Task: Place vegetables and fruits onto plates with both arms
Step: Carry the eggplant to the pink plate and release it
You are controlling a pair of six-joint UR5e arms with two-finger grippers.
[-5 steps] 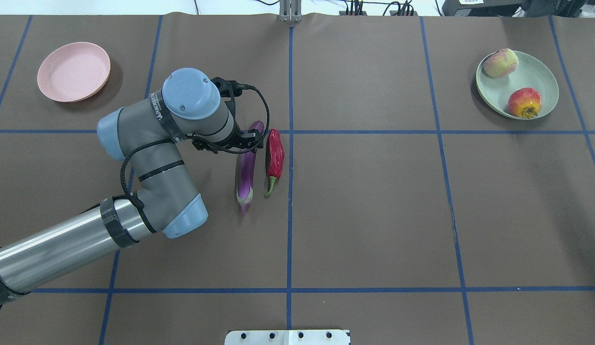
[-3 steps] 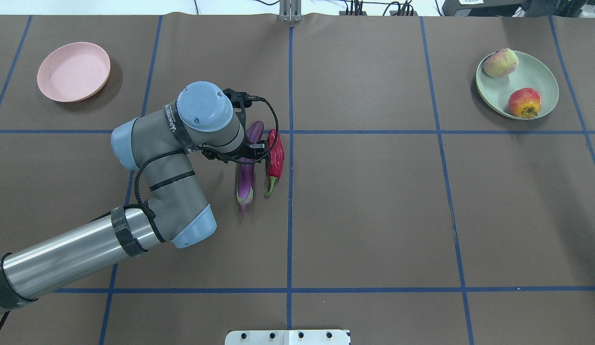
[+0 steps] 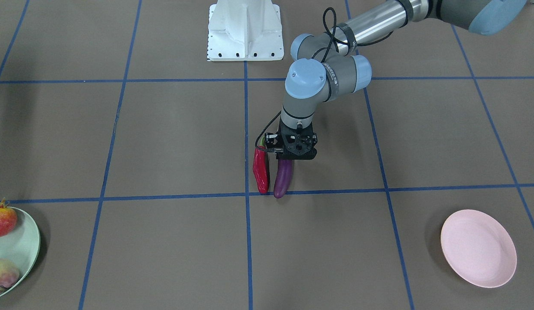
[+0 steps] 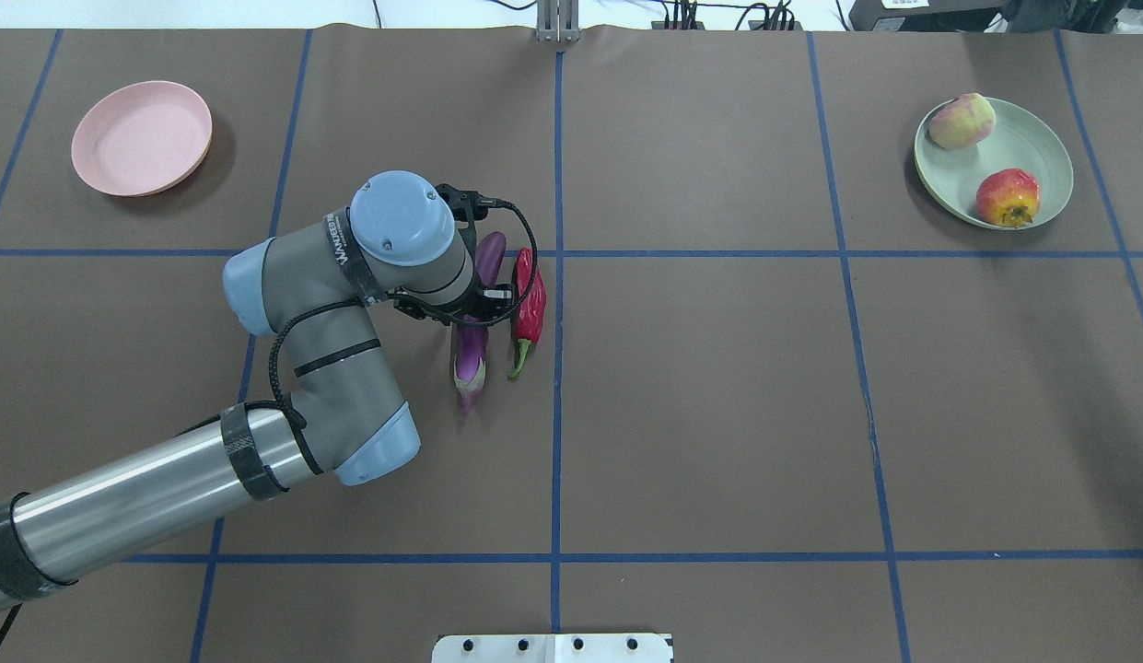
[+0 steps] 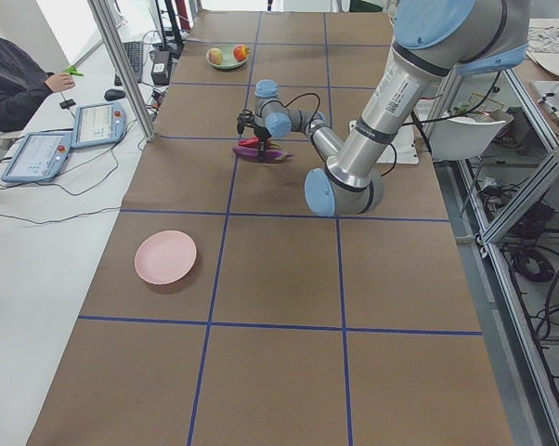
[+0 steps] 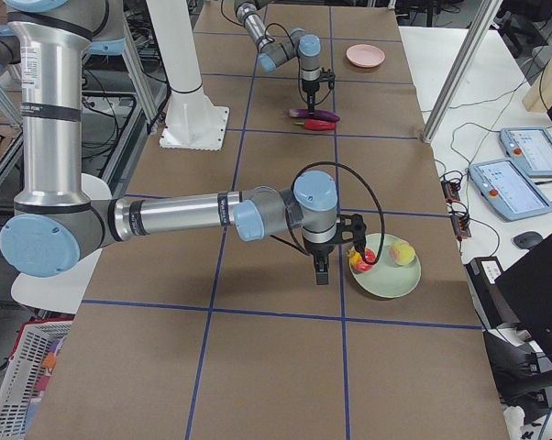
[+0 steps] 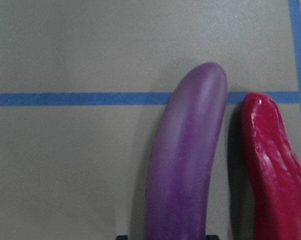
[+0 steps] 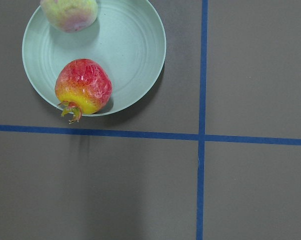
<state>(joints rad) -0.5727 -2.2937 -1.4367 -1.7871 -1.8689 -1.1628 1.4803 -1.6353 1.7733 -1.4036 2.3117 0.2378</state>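
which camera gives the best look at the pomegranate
Right wrist-mounted: the round bumpy red-orange pomegranate shows close up, crown included, on the pale mint green round plate. Overhead shows it whole but small; front-facing crops it at the edge; exterior right has the right arm partly covering it; exterior left shows a speck.

table [image 4: 718,414]: brown, blue grid | eggplant [image 4: 471,354] | chili [image 4: 531,308] | pink plate [image 4: 140,136] | green plate [image 4: 1022,147]

The tabletop [image 4: 718,414] is brown with a blue tape grid. The eggplant [image 4: 471,354] is glossy purple, its cap paler; the chili [image 4: 531,299] shiny red, green-stemmed. The pink plate [image 4: 141,136] is pale and plain; the mint plate [image 4: 1032,147] pale green. The peach [image 4: 962,121] is yellow-pink, the pomegranate [image 4: 1007,197] red-orange.
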